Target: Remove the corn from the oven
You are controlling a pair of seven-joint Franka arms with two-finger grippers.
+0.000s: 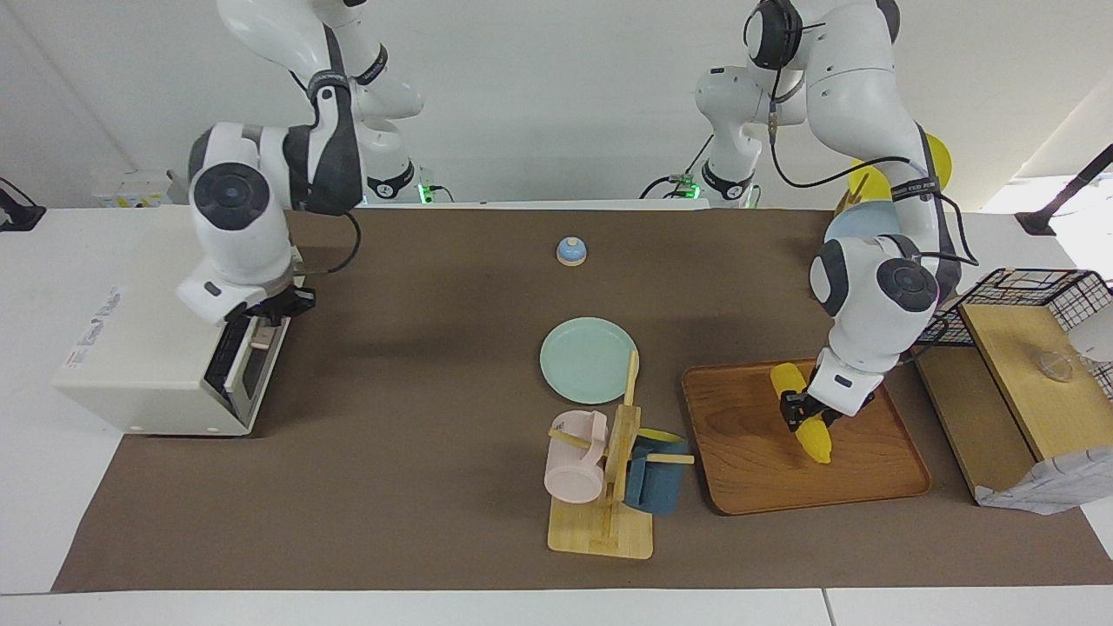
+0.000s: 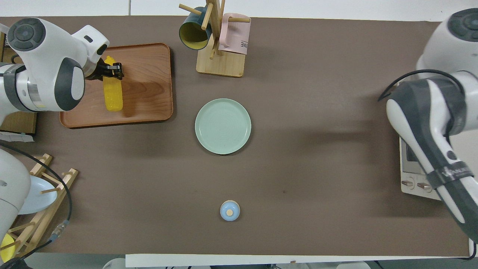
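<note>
The yellow corn (image 1: 818,443) is held just above a brown wooden tray (image 1: 748,474) toward the left arm's end of the table. It also shows in the overhead view (image 2: 112,95) over the tray (image 2: 149,74). My left gripper (image 1: 805,410) holds the corn, its fingers closed against both sides; it shows in the overhead view (image 2: 109,70) too. The cream-white oven (image 1: 148,365) stands at the right arm's end, its door partly open. My right gripper (image 1: 275,311) is at the door's top edge by the handle. The right arm hides most of the oven (image 2: 412,175) from overhead.
A pale green plate (image 1: 589,359) lies mid-table. A wooden mug rack (image 1: 609,513) with a pink and a blue mug stands beside the tray. A small blue bell (image 1: 571,250) sits nearer the robots. A wire basket (image 1: 1039,291) and wooden boards stand at the left arm's end.
</note>
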